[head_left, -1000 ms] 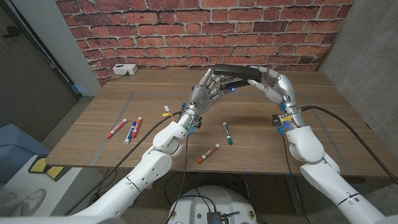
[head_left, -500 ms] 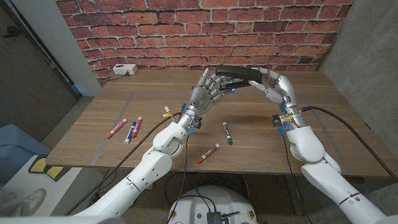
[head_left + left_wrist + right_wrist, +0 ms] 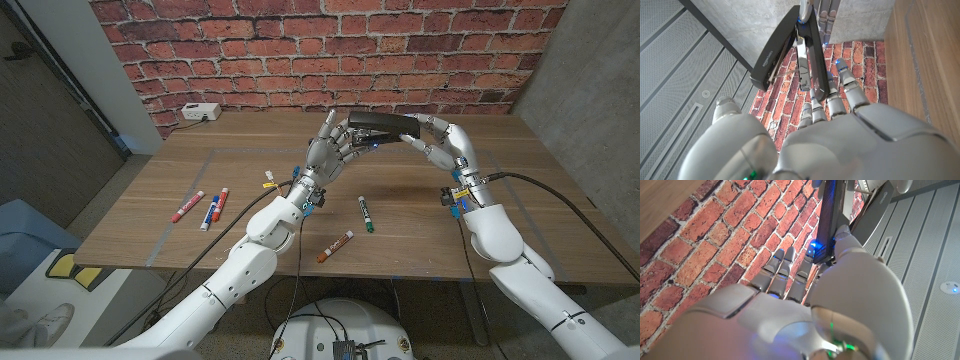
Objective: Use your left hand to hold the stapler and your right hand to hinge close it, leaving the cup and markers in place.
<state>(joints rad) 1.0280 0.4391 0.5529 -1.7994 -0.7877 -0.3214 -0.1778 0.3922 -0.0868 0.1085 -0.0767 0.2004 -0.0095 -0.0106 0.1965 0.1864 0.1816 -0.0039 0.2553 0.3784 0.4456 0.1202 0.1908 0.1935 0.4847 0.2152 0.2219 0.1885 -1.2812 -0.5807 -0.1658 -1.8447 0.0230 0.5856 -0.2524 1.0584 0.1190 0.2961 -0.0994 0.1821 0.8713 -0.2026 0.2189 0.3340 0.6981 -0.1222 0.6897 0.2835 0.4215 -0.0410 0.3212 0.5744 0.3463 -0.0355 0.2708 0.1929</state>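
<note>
A black stapler (image 3: 380, 123) hangs above the far middle of the table, between my two hands. My left hand (image 3: 328, 150) holds it from below at one end, fingers reaching up around it. My right hand (image 3: 445, 140) grips the other end, its fingers lying over the top arm. The left wrist view shows the stapler (image 3: 775, 52) partly hinged apart, the top arm and the base spread in a narrow wedge beyond my left hand (image 3: 830, 130). Past my right hand (image 3: 840, 290), the stapler (image 3: 826, 220) runs along the thumb.
Markers lie scattered on the wooden table (image 3: 500, 200): a red one (image 3: 187, 206) and two more (image 3: 215, 206) at the left, a green one (image 3: 366, 213) in the middle, an orange one (image 3: 336, 245) near the front edge. A white box (image 3: 200, 112) sits far left.
The stapler's top arm has dropped a little towards its base. My right hand has moved slightly down. The markers have stayed put.
</note>
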